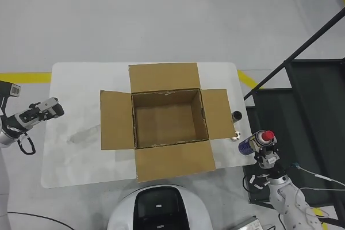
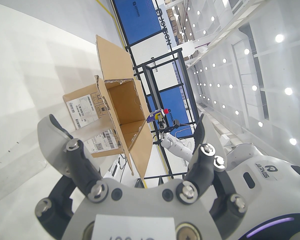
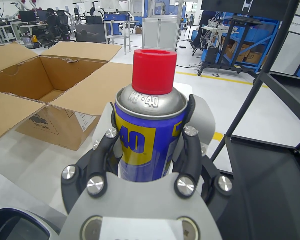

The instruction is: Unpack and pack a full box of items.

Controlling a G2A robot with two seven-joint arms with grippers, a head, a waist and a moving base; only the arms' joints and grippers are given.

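Observation:
An open cardboard box (image 1: pixel 169 118) stands mid-table with all its flaps folded out, and its inside shows bare cardboard. My right gripper (image 1: pixel 265 154) is off the table's right front corner, shut on a blue and yellow spray can (image 1: pixel 256 141) with a red cap. The right wrist view has the spray can (image 3: pixel 150 116) upright between my right gripper's (image 3: pixel 150 128) fingers, with the box (image 3: pixel 47 86) beyond it. My left gripper (image 1: pixel 53 108) hovers open and holding nothing at the table's left edge. From my left gripper (image 2: pixel 130 128), the box (image 2: pixel 120 108) and the spray can (image 2: pixel 156 114) lie farther off.
Two small objects (image 1: pixel 236 116) (image 1: pixel 236 137) sit on the white table (image 1: pixel 75 149) just right of the box's right flap. A black metal rack (image 1: pixel 310 115) stands close beside the table's right edge, next to my right arm. Bare tabletop lies left of the box.

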